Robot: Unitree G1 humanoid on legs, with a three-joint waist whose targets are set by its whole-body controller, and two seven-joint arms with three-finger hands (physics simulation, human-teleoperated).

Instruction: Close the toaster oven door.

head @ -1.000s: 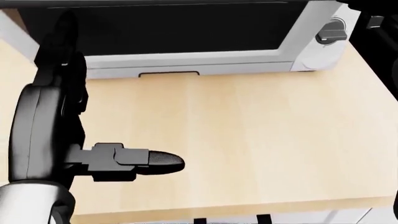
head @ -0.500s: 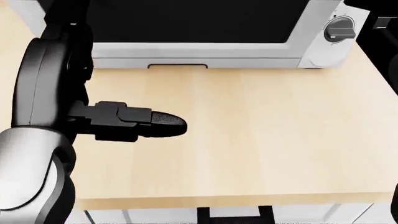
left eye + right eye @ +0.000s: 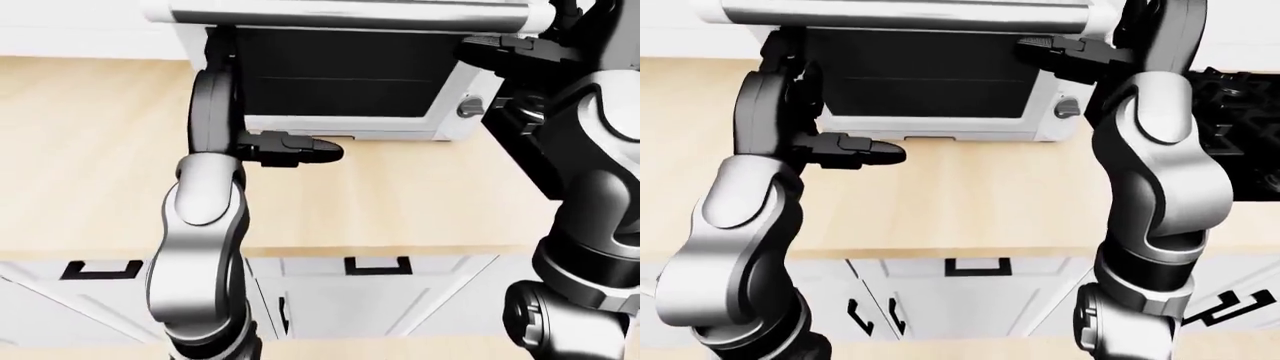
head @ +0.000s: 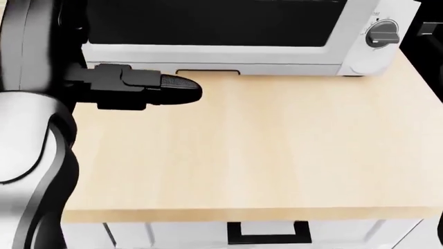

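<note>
black left hand (image 3: 225, 82) hides toaster oven (image 3: 345, 82) left edge; fingers unclear.

Bright, even render light across all 3 views; no clear source. My arms (image 3: 205, 210) carry soft white sheen on grey shells, black parts read as flat shapes. Wooden counter (image 4: 277, 145) pale, nearly shadowless, faint dark line under toaster oven (image 4: 228, 57). Oven glass pure black, no glare. Edges sharp, no blur, no edge distortion.
</note>
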